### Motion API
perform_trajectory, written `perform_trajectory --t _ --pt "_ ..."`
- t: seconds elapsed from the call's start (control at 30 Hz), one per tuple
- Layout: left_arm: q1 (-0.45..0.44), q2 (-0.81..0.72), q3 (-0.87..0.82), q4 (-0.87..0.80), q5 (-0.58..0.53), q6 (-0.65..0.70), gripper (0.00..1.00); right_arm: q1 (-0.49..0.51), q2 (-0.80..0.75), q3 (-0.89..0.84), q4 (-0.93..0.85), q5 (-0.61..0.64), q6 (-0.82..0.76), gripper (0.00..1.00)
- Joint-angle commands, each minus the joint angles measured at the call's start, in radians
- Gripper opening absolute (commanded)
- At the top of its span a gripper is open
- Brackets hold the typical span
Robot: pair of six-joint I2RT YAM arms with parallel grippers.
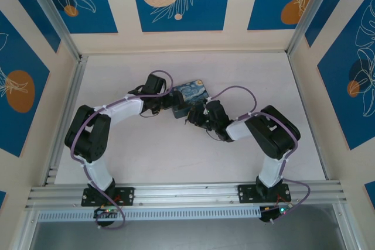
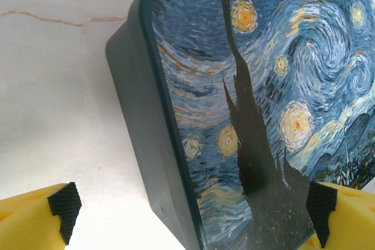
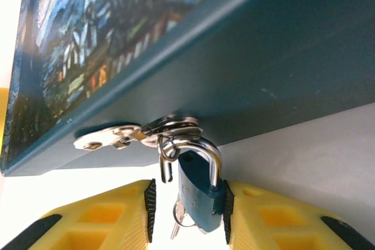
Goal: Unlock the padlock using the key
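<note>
padlock (image 3: 199, 194) | small, rigid, slick; dangles off tin (image 3: 246, 57) hasp | my right gripper (image 3: 188, 210) is closing on its body | left gripper (image 2: 187, 215) released, straddling tin corner

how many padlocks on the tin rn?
1. The padlock hangs from the hasp on the tin side wall, between the right gripper fingers. The tin's other sides are not all visible, so another could be hidden.
</note>
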Motion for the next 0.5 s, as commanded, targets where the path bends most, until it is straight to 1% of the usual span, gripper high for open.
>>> perform_trajectory --t 0.0,0.17,0.27,0.47 --pt "0.013 -0.004 -0.007 0.01 0.024 -0.012 1.0 0.025 0.041 -0.001 -0.022 0.023 0.003 0.33" --pt "0.013 -0.002 -0.009 0.014 0.027 -0.012 1.0 0.035 0.047 -0.007 -0.031 0.051 0.004 0.3" --pt "0.013 0.001 -0.009 0.018 0.029 -0.012 1.0 0.036 0.046 -0.01 -0.037 0.065 0.01 0.23" --pt "0.014 -0.001 -0.007 0.022 0.034 -0.013 1.0 0.035 0.034 -0.021 -0.047 0.091 0.024 0.14"
